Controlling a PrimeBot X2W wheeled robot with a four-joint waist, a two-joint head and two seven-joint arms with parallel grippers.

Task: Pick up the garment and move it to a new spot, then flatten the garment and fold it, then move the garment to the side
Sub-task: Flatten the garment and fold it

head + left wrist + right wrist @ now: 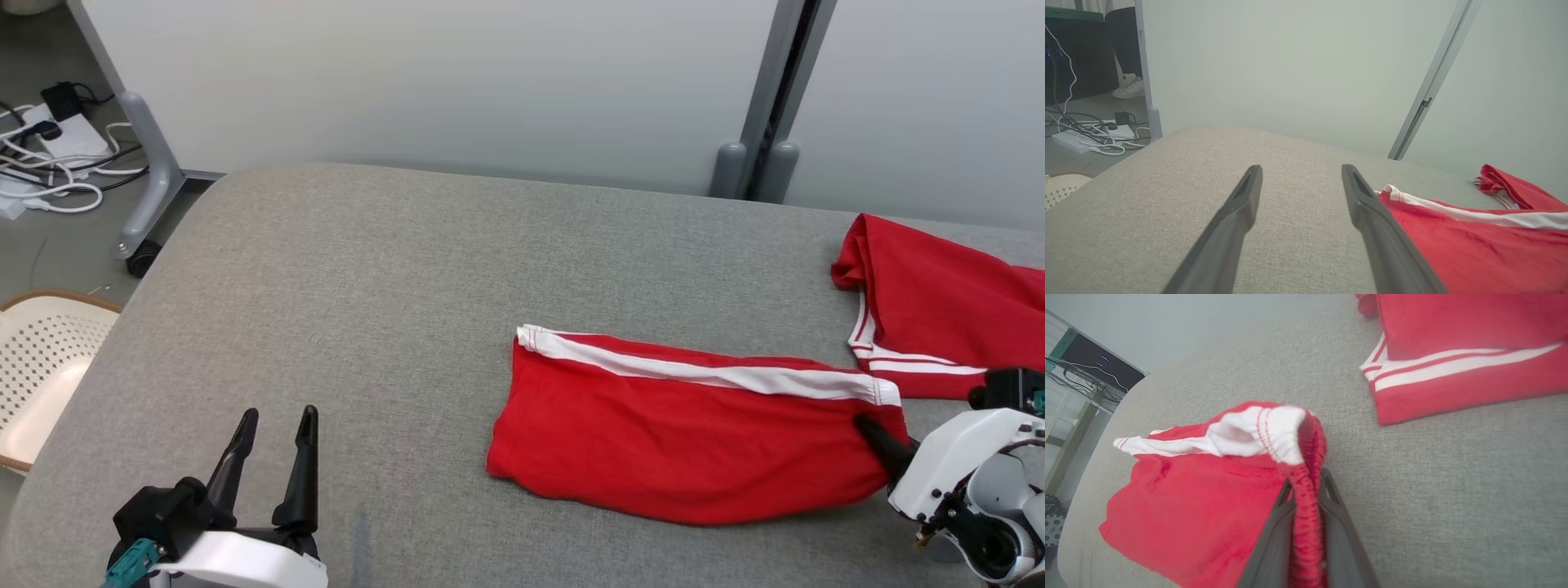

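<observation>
The garment (678,433) is a folded pair of red shorts with a white side stripe, lying on the grey table (367,286) right of centre. My right gripper (878,431) is shut on its elastic waistband at the right end. The right wrist view shows the gathered waistband (1306,494) pinched between the two dark fingers (1274,535), with the cloth lifted into a ridge. At the lower left my left gripper (275,420) stands open with nothing in it, well clear of the cloth. In the left wrist view the garment (1474,245) lies just right of the open left gripper (1300,175).
A second red garment with white stripes (939,310) lies at the table's far right (1461,355). A pale perforated basket (41,359) stands off the left edge. Cables and a power strip (49,155) lie on the floor. A pale partition (449,82) runs behind the table.
</observation>
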